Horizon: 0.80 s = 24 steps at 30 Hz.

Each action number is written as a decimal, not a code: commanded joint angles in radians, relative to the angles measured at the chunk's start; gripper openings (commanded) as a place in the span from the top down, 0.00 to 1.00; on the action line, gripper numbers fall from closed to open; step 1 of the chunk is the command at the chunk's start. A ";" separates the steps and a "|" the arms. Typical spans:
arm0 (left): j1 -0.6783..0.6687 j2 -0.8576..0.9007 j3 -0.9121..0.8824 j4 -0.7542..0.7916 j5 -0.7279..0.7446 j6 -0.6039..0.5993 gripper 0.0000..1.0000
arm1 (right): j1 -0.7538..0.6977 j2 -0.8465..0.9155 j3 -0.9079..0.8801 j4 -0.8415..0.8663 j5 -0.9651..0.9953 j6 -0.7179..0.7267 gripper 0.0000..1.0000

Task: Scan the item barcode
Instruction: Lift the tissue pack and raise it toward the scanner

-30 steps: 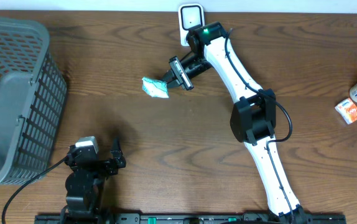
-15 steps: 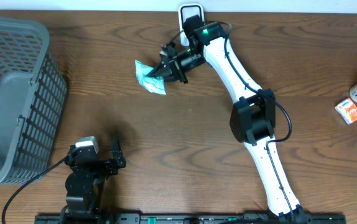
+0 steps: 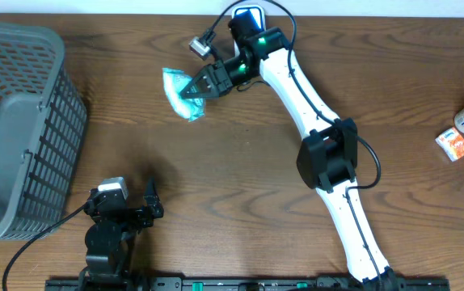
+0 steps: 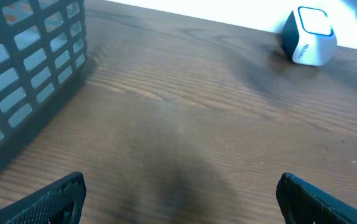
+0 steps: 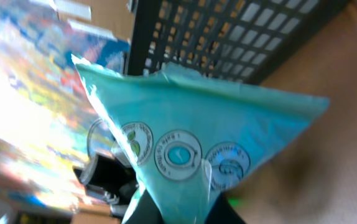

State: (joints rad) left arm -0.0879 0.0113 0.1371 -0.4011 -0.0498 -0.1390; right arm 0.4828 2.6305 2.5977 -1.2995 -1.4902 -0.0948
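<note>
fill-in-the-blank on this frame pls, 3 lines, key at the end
1. The right end effector is ___ on the teal pouch.
2. The left end effector, holding nothing, stands ___.
3. The grey basket sits on the ___ arm's side of the table.

Missing words: shut; open; left.

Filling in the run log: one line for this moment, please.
right gripper: shut on teal packet | teal packet: held left of scanner | left gripper: open, empty
</note>
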 commanded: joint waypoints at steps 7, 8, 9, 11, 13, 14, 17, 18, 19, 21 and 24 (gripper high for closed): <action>-0.003 -0.001 -0.013 -0.024 0.005 -0.012 0.02 | 0.050 -0.332 -0.001 -0.399 0.397 -0.052 0.98; -0.003 -0.001 -0.013 -0.024 0.005 -0.012 0.02 | 0.050 -0.360 -0.001 -0.399 0.396 -0.053 0.99; -0.003 -0.001 -0.013 -0.024 0.005 -0.012 0.02 | 0.043 -0.415 -0.001 -0.399 0.366 -0.094 0.99; -0.003 -0.001 -0.013 -0.024 0.005 -0.012 0.02 | 0.029 -0.484 -0.001 -0.399 0.272 -0.231 0.99; -0.003 -0.001 -0.013 -0.024 0.005 -0.012 0.02 | 0.006 -0.582 -0.001 -0.399 0.233 -0.488 0.99; -0.003 -0.001 -0.013 -0.024 0.005 -0.012 0.02 | 0.002 -0.613 -0.001 -0.399 0.254 -0.585 0.99; -0.003 -0.001 -0.013 -0.024 0.005 -0.012 0.02 | 0.009 -0.698 -0.001 -0.399 0.303 -0.978 0.99; -0.003 -0.001 -0.013 -0.024 0.005 -0.012 0.02 | 0.013 -0.711 -0.001 -0.399 0.301 -1.116 0.99; -0.003 -0.001 -0.013 -0.024 0.005 -0.012 0.02 | 0.015 -0.713 -0.001 -0.399 0.301 -1.179 0.99; -0.003 -0.001 -0.013 -0.024 0.005 -0.012 0.02 | 0.015 -0.703 -0.002 -0.397 0.280 -1.395 0.99; -0.003 -0.001 -0.013 -0.024 0.005 -0.012 0.02 | 0.017 -0.651 -0.002 -0.256 0.351 -1.487 0.99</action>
State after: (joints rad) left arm -0.0879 0.0113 0.1371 -0.4011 -0.0502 -0.1390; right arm 0.4969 1.8973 2.6038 -1.6554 -1.1831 -1.3220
